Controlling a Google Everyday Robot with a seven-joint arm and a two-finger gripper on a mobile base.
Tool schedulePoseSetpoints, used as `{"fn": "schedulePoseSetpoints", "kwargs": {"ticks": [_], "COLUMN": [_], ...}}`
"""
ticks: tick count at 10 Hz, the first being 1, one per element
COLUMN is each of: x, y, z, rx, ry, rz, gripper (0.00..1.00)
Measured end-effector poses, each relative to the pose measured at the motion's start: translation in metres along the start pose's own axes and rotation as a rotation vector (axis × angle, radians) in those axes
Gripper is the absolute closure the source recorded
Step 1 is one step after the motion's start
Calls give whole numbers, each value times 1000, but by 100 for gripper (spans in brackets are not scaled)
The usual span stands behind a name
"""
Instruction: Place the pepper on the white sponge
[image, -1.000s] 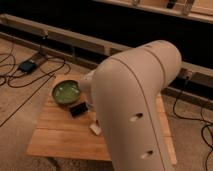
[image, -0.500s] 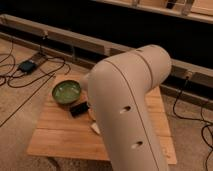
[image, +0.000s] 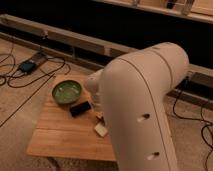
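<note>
while the arm (image: 142, 107) hides the pincer, its state untellable: white sponge (image: 101, 129) just beside that arm, on wooden table (image: 60, 132)

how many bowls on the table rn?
1. Green bowl at the wooden table's back-left corner, beside the black object. The arm hides the table's right side and the claw, so more could be there.

Gripper and pepper hidden behind the arm (image: 142, 107), table's (image: 60, 135) right side too, white sponge in full view.
</note>
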Motion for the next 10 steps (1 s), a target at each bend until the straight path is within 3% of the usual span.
{"fn": "schedulePoseSetpoints", "kwargs": {"ticks": [2,6,9,10], "x": [9,17,20,21], "y": [0,2,11,13], "z": [-5,-25,-60,-68], "rx": [3,4,16,20], "ry": [-20,-66,-111,-125], "rz": [5,9,7,9], "gripper": [95,55,25,21]}}
